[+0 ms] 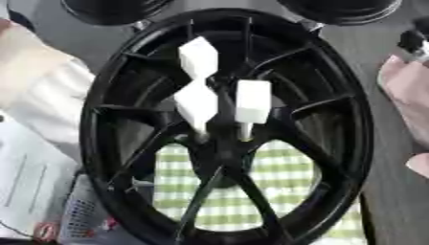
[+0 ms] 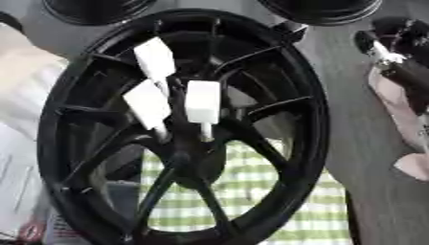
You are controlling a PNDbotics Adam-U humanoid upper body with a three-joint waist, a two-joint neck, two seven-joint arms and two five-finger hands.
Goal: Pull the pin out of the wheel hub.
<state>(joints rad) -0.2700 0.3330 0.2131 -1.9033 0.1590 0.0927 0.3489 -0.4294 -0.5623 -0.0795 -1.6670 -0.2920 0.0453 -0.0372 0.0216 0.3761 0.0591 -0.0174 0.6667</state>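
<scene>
A large black spoked wheel hub [image 1: 109, 119] fills the middle of both views, seen face on. Three white pins with blocky heads stick out around its centre: one high [image 1: 198, 57], one lower left [image 1: 196, 103] and one to the right [image 1: 252, 100] showing a thin shank under its head. No hand touches them. My right hand [image 2: 394, 45], black with a silver part, shows at the upper right, outside the rim and apart from the pins. My left hand shows in neither view.
A green-and-white checked cloth [image 1: 285, 191] shows through the lower spokes. Two more black round shapes [image 2: 322, 9] sit at the top edge. Pale cloth or paper [image 1: 33, 110] lies on the left, and a pale pink shape [image 2: 402, 110] on the grey surface at the right.
</scene>
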